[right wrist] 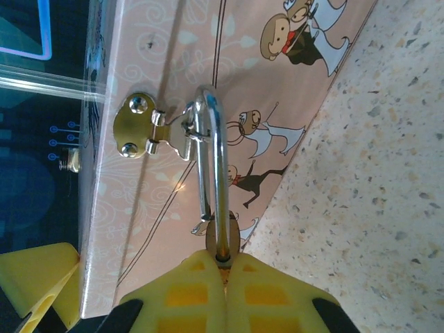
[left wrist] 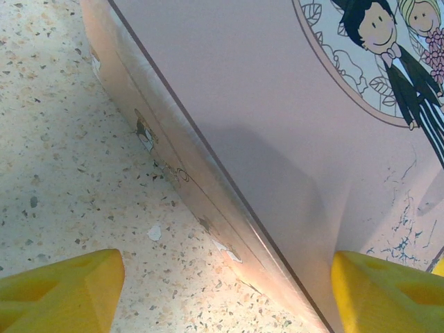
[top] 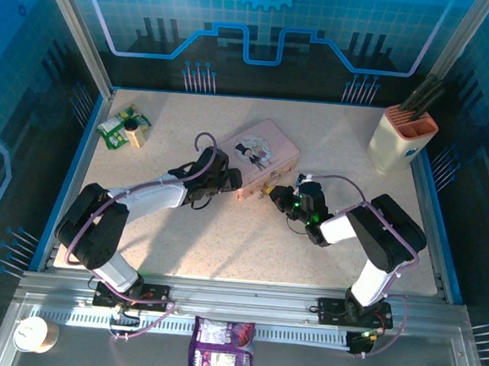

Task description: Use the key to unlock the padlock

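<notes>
The padlock (right wrist: pixel 223 239) hangs by its silvery shackle (right wrist: pixel 214 152) from the brass hasp (right wrist: pixel 142 128) on the front of the pink tin (top: pixel 259 154). Only the top of its brass body shows, pinched between the yellow fingers of my right gripper (right wrist: pixel 225 267), which is shut on it. The shackle's shorter leg ends just clear of the body. In the top view the right gripper (top: pixel 284 199) sits at the middle of the tin's long front side. My left gripper (left wrist: pixel 225 298) is open and straddles the tin's (left wrist: pixel 277 139) short left edge, with one finger (left wrist: pixel 62 291) over the table. The key is hidden.
A white holder with an orange rim (top: pixel 403 138) stands at the back right. A green packet with a small bottle (top: pixel 123 128) lies at the back left. A purple snack bag (top: pixel 223 347) and a paper cup (top: pixel 32 333) lie in front of the rail.
</notes>
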